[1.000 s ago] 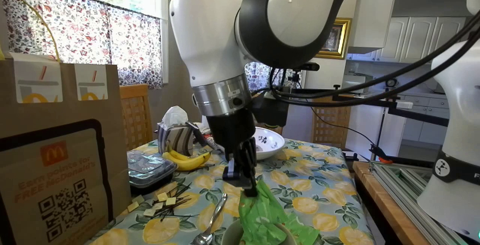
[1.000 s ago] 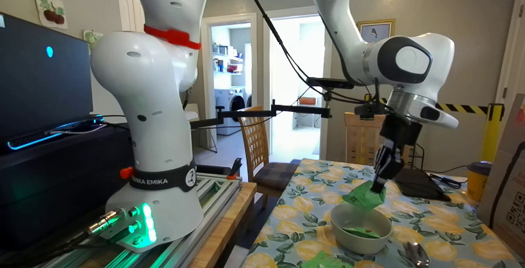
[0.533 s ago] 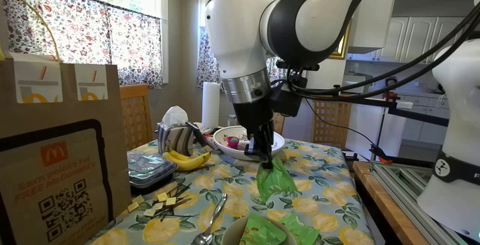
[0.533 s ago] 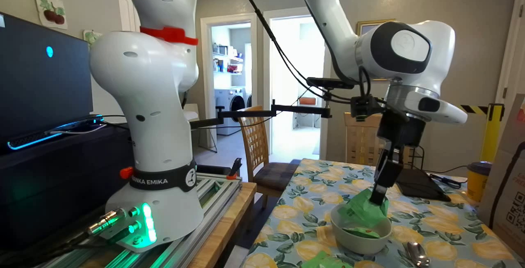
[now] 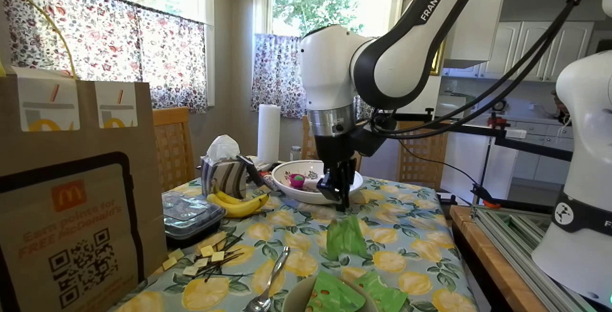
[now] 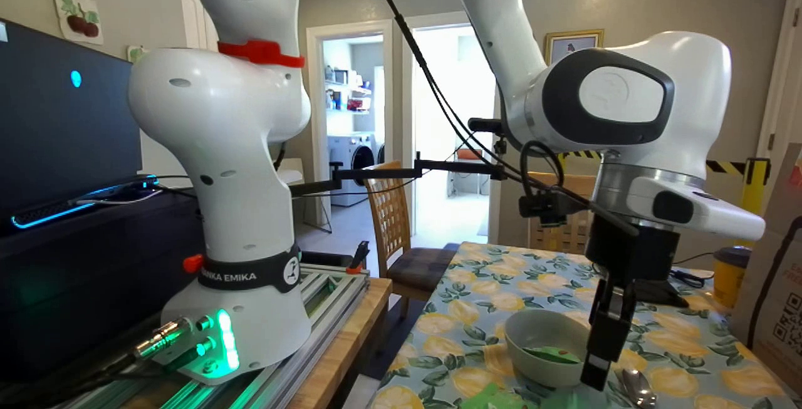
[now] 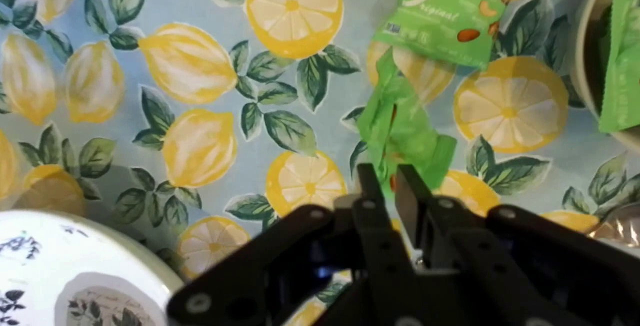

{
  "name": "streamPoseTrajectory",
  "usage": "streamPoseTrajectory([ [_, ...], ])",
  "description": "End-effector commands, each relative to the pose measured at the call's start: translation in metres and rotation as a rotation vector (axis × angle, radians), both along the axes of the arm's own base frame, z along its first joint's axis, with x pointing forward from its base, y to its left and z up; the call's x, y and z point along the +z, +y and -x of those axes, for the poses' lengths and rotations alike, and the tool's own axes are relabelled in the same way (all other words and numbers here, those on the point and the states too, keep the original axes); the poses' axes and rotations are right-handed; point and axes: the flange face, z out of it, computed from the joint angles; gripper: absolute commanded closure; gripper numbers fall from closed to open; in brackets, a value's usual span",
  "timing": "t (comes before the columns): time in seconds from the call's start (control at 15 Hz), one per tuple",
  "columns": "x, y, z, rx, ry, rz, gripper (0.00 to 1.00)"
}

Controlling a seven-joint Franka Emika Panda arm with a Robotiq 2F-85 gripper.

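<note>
My gripper (image 7: 386,168) points down over the lemon tablecloth, its fingers parted by a narrow gap with nothing between them. Just beyond the fingertips in the wrist view is a crumpled green snack packet (image 7: 410,131). An exterior view shows that packet (image 5: 346,238) blurred, below the gripper (image 5: 342,204) and apart from it. A pale bowl (image 6: 520,334) holds another green packet (image 6: 551,354). Flat on the cloth beside the bowl lies a further green packet (image 7: 445,16) with nuts printed on it. In an exterior view the gripper (image 6: 594,371) overlaps the bowl's right side.
A large white patterned bowl (image 5: 282,190) stands just behind the gripper. Metal cutlery (image 5: 272,278) lies beside the pale bowl. Bananas (image 5: 239,204), a dark lidded container (image 5: 191,216), a striped tissue box (image 5: 222,176) and a tall paper bag (image 5: 76,197) line one side.
The gripper has carried the crumpled packet from over the pale bowl to the cloth near the white bowl. Its fingers have parted, and the packet has come away below them.
</note>
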Motion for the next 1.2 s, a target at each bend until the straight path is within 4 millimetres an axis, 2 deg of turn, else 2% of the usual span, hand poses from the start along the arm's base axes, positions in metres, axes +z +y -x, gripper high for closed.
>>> streamPoseTrajectory([
  [0.0, 0.000, -0.008, 0.003, 0.037, -0.064, -0.010, 0.50],
  [0.2, 0.002, 0.005, 0.000, 0.177, -0.100, -0.008, 0.29],
  [0.33, -0.001, 0.011, -0.005, 0.284, -0.055, 0.015, 0.14],
  [0.4, 0.002, 0.006, -0.005, 0.190, -0.075, 0.004, 0.06],
  [0.47, 0.002, 0.008, -0.005, 0.199, -0.074, 0.005, 0.24],
  [0.67, 0.002, 0.007, -0.005, 0.197, -0.075, 0.006, 0.00],
  [0.8, 0.004, 0.013, -0.007, 0.303, -0.059, 0.050, 0.00],
  [0.93, 0.003, 0.006, -0.015, 0.325, -0.049, 0.103, 0.00],
  [1.13, 0.000, -0.007, -0.029, 0.201, -0.099, 0.047, 0.00],
])
